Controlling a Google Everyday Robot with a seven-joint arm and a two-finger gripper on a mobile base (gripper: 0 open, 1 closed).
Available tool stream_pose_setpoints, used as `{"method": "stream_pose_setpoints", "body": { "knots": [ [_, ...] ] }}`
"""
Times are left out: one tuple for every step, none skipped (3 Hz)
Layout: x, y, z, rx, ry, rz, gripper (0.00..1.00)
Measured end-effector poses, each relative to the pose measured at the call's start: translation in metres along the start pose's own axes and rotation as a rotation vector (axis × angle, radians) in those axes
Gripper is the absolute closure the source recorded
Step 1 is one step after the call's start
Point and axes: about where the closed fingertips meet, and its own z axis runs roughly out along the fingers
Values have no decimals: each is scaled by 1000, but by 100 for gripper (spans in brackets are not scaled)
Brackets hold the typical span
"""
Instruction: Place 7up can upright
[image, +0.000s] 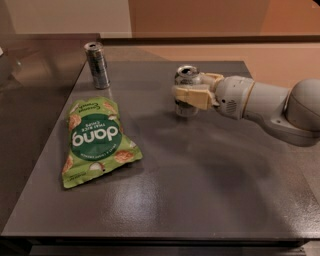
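Note:
The 7up can (187, 76) is a short silver can with a silver lid. It stands upright near the back middle of the dark grey table (200, 190), its base at or just above the surface. My gripper (189, 94) comes in from the right on a white arm and is opening to let go of the can, its cream fingers (192, 96) around the can's body. The fingers hide most of the label.
A taller, slimmer dark grey can (97, 65) stands upright at the back left. A green "dang" chip bag (96, 140) lies flat on the left. The table's front edge runs along the bottom and a lower surface lies to its left.

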Motion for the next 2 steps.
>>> {"method": "stream_pose_setpoints", "body": {
  "knots": [
    [21, 10, 7, -10, -2, 44, 0],
    [21, 10, 8, -10, -2, 43, 0]
  ]
}}
